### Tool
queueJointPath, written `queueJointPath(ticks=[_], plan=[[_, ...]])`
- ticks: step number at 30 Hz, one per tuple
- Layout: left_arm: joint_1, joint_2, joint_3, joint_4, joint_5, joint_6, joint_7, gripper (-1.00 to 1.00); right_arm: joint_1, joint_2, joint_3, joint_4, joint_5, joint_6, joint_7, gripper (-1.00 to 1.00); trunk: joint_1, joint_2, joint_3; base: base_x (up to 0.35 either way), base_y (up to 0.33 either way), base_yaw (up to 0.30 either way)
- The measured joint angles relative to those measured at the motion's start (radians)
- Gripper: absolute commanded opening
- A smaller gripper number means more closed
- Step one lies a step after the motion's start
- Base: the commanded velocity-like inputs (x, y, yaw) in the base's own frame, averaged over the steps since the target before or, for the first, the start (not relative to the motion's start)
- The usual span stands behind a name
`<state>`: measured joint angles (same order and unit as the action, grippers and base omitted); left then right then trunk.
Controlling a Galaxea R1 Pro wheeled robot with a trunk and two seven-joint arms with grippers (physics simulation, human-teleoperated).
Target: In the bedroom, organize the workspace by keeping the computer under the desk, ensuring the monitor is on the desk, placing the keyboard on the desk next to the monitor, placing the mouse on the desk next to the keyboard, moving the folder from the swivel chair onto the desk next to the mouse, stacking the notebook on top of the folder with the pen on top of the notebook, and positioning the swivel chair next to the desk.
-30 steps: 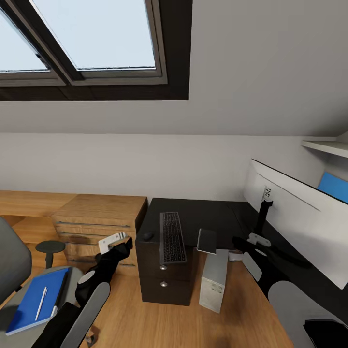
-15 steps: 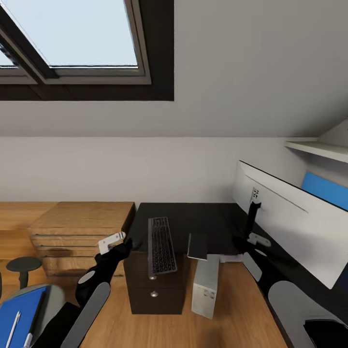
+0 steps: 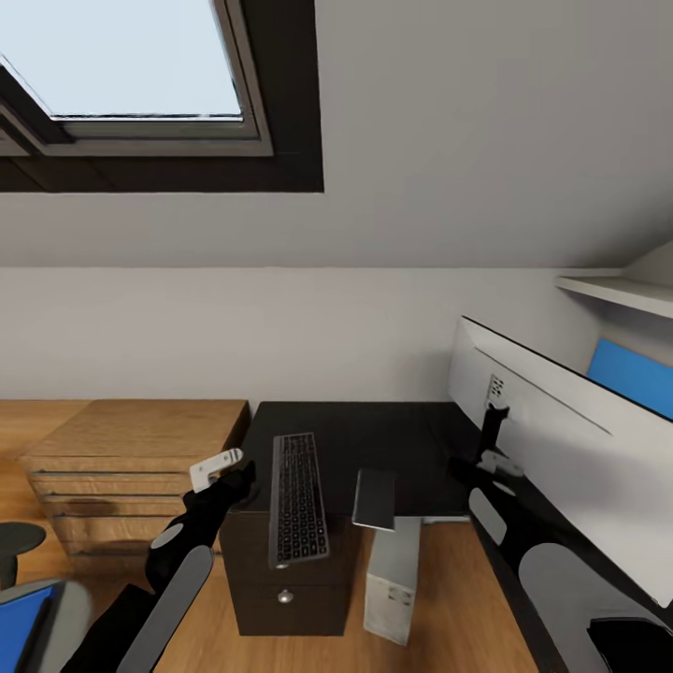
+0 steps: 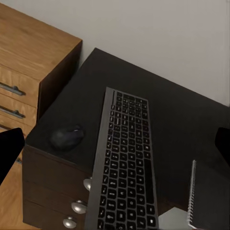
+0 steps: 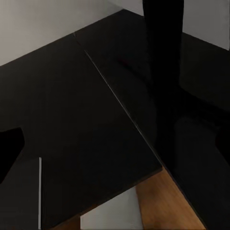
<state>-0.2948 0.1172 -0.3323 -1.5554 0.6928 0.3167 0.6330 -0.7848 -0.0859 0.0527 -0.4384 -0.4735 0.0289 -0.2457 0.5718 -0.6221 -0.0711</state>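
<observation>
Head view: desk [image 3: 374,435] sat centre frame, glossy black top. Keyboard [image 3: 299,510] lay lengthwise at lower centre, front end overhanging the desk edge above the drawers. Notebook [image 3: 375,499] was just right of it, also at the edge. Computer [image 3: 392,579] stood on the floor under the desk, below the notebook. Monitor [image 3: 551,425] was at right of frame, white back facing the camera, stand on the desk. Mouse [image 4: 67,136] showed in the left wrist view, on the desk beside the keyboard. Folder [image 3: 19,622] was a blue sliver at bottom left, on the swivel chair [image 3: 51,622].

Left gripper [image 3: 217,467] hovered left of the keyboard, touching nothing; right gripper [image 3: 495,465] was near the monitor stand. Couldn't tell whether either was spread or pressed together.

Wood cabinet [image 3: 131,467] was left of the desk.
</observation>
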Motion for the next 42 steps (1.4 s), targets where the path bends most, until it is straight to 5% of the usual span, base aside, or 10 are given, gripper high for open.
queueJointPath(ticks=[24, 42], plan=[[0.0, 0.001, 0.006, 0.0, 0.001, 0.001, 0.0, 1.0, 0.0, -0.002, 0.001, 0.003, 0.001, -0.001, 0.0, 1.0, 0.0, 0.0, 0.0, 0.279, -0.005, 0.0], [0.0, 0.001, 0.006, 0.0, 0.0, 0.002, 0.0, 1.0, 0.0, -0.002, 0.001, 0.006, 0.002, -0.001, 0.001, 1.0, 0.0, 0.0, 0.0, 0.027, 0.0, 0.0]])
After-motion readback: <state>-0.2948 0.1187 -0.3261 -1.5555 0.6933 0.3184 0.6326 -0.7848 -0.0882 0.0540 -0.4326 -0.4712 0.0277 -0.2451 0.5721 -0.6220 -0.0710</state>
